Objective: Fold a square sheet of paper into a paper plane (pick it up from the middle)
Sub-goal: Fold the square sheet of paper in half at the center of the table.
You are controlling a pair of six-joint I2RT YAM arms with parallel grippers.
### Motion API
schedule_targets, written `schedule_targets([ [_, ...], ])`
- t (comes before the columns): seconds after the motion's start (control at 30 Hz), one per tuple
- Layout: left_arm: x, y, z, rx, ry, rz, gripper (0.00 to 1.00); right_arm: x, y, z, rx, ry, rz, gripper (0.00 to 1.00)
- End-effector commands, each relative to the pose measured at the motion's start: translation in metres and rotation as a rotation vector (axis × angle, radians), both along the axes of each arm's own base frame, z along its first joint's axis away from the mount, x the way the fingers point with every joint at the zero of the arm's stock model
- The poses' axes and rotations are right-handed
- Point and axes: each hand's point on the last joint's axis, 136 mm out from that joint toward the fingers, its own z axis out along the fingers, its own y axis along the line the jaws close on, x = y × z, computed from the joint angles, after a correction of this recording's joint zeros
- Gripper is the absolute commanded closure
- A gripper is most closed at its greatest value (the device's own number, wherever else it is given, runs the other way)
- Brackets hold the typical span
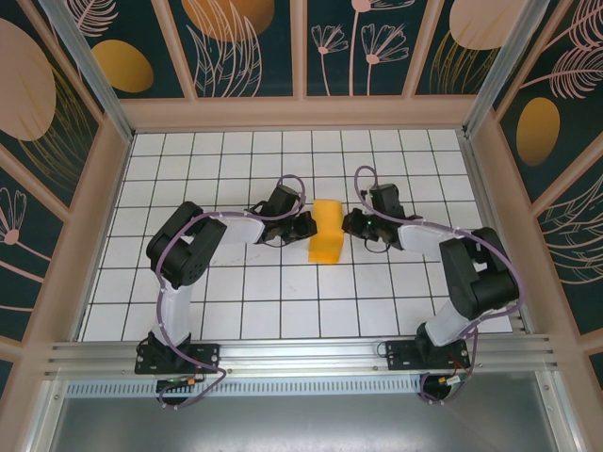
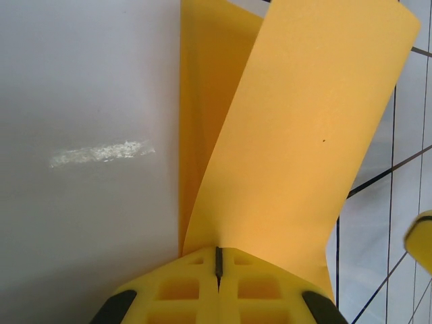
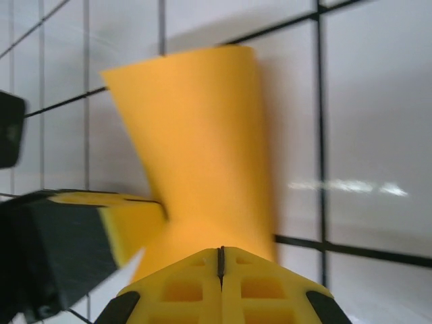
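White gridded table [image 1: 283,311] bears orange sheet [image 1: 327,231]; floral walls [image 1: 415,42].

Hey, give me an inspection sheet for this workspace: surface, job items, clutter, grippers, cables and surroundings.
Surface: white gridded table, nothing spilled.
Job's things: square sheet of paper, orange-yellow, bent over on itself, mid-table between the two arms.
Clutter: nothing seen.
Grippers: left gripper has its jaws shut on a side of the paper; right gripper is shut and empty.
Cables: purple cables loop along both arms, away from the paper.
Surroundings: dark patterned walls on three sides; metal rail at the near edge.
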Motion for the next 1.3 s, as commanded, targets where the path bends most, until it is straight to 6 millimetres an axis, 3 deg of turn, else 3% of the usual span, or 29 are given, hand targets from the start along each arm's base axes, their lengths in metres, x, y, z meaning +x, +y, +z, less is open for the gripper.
schedule_targets([
  [0.0, -0.048, 0.074, -0.097, 0.347, 0.233, 0.083, 1.00, 0.004, 0.024, -0.008, 0.049, 0.034, 0.051, 0.97],
  [0.1, -0.049, 0.075, -0.097, 0.348, 0.237, 0.081, 1.00, 0.004, 0.039, -0.018, 0.058, 0.057, 0.093, 0.97],
  [0.2, -0.050, 0.076, -0.098, 0.351, 0.239, 0.081, 1.00, 0.009, 0.038, -0.022, 0.064, 0.055, 0.083, 0.98],
  [0.37, -0.052, 0.077, -0.099, 0.356, 0.243, 0.078, 1.00, 0.014, 0.009, -0.042, 0.011, 0.082, -0.022, 0.98],
  [0.5, -0.054, 0.078, -0.100, 0.356, 0.242, 0.071, 1.00, 0.014, -0.028, -0.058, -0.043, 0.113, -0.158, 0.98],
  [0.6, -0.053, 0.076, -0.098, 0.348, 0.232, 0.065, 1.00, 0.018, -0.040, -0.052, -0.052, 0.095, -0.187, 0.99],
  [0.7, -0.051, 0.074, -0.096, 0.340, 0.226, 0.060, 1.00, 0.027, -0.032, -0.027, -0.044, 0.033, -0.153, 0.99],
  [0.87, -0.050, 0.072, -0.095, 0.338, 0.222, 0.054, 1.00, 0.034, 0.002, 0.017, 0.024, -0.088, -0.061, 0.99],
  [1.07, -0.048, 0.071, -0.091, 0.334, 0.216, 0.056, 1.00, 0.036, 0.048, 0.006, 0.137, -0.035, 0.036, 0.98],
  [1.27, -0.050, 0.073, -0.092, 0.341, 0.219, 0.056, 1.00, 0.052, 0.038, -0.012, 0.101, -0.017, -0.011, 0.98],
])
